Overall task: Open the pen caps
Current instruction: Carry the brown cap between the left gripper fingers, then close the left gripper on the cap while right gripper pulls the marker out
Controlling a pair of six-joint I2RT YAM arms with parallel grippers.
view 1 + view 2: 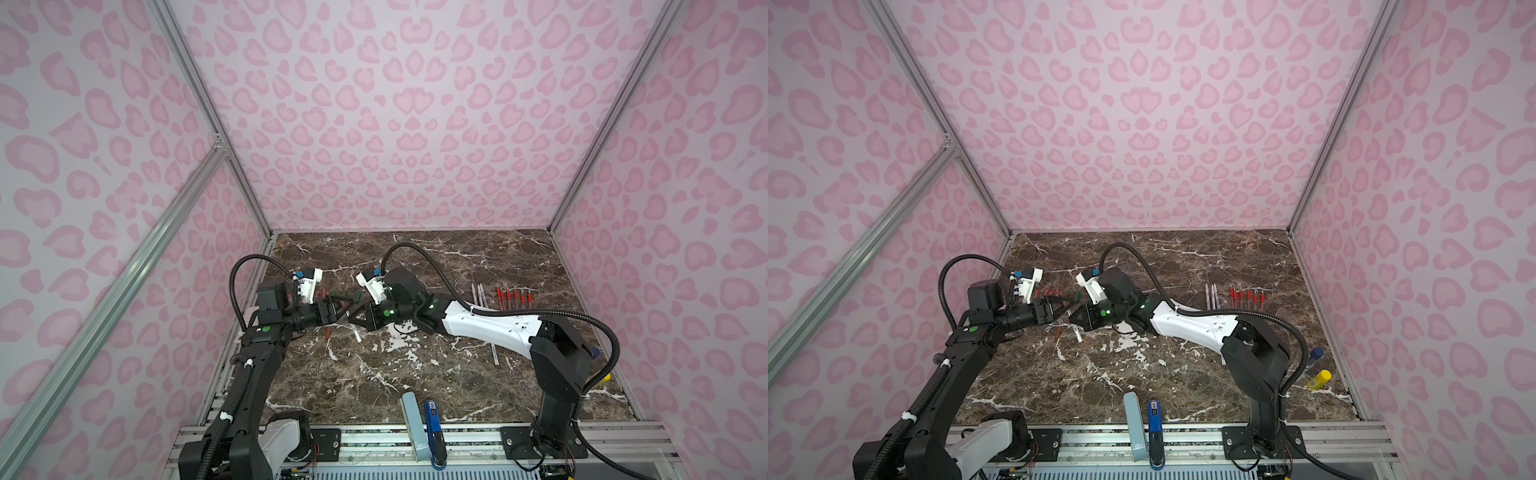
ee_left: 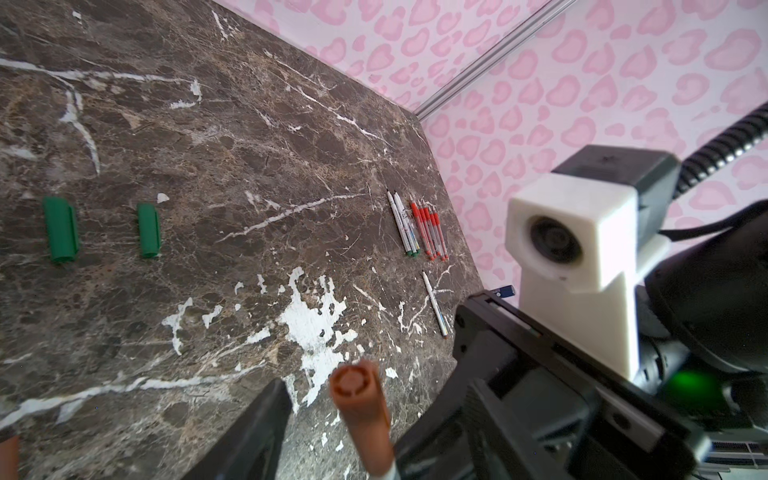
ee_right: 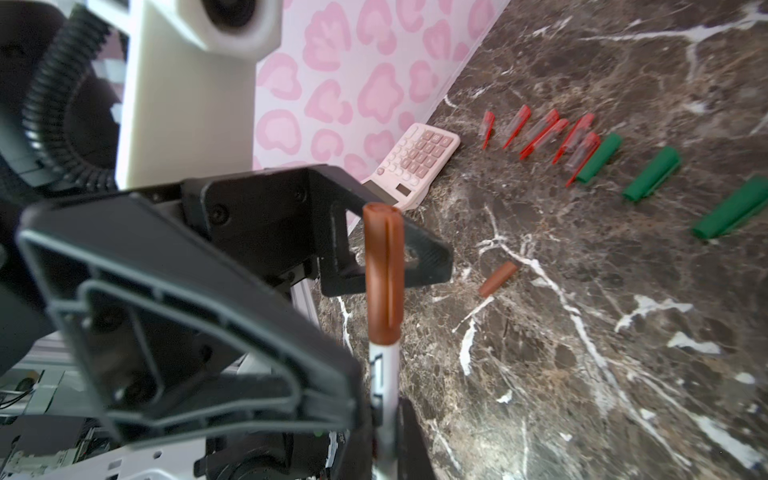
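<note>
- Right gripper (image 3: 386,419): fingers closed on the white barrel of a marker (image 3: 383,374), held above the left part of the worktop (image 3: 582,332).
- The marker's long axis runs out from those fingers toward the left gripper (image 1: 340,311), with the brown cap (image 3: 383,274) leading.
- Left fingers (image 2: 249,432) stand open either side of the cap, with a gap showing.
- Loose green caps (image 3: 651,178) lie side by side beyond.

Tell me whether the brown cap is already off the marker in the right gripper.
No, the brown cap is seated on the end of the white marker.
</note>
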